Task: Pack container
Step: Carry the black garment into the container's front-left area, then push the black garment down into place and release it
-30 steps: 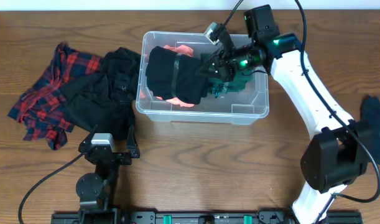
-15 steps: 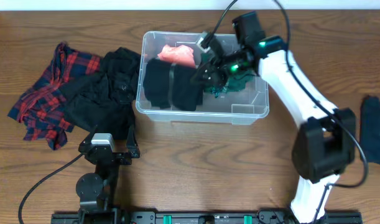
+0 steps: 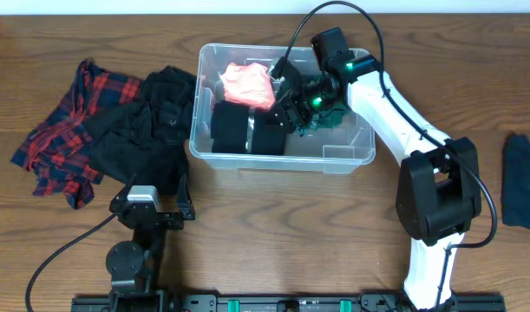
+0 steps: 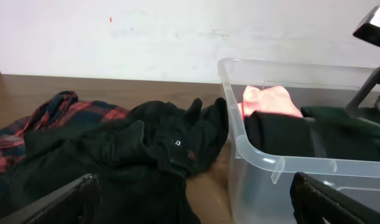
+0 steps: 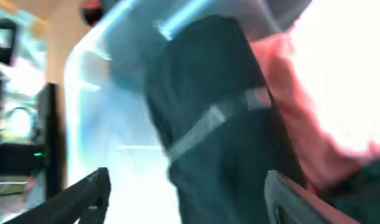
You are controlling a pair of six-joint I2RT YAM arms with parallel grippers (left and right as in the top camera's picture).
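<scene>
The container (image 3: 282, 161) is a clear plastic tub at the table's middle. Inside lie a folded black garment with a grey stripe (image 3: 237, 130), a pink garment (image 3: 249, 82) and a green one (image 3: 332, 116). My right gripper (image 3: 286, 100) is down inside the tub over the black garment, jaws spread wide. In the right wrist view the right gripper (image 5: 186, 199) stands open, with the black garment (image 5: 227, 137) just beyond the fingertips and the pink one (image 5: 320, 112) at the right. My left gripper (image 3: 152, 208) rests low at the front left, open, holding nothing.
A heap of black clothes (image 3: 147, 130) and a red plaid shirt (image 3: 61, 130) lie left of the tub, also seen as the black heap (image 4: 146, 149) in the left wrist view. A dark blue cloth (image 3: 520, 178) lies at the right edge.
The right gripper carried the black garment down into the tub and toward the front, then opened and let it go. The pink garment now shows. The left arm has not moved.
</scene>
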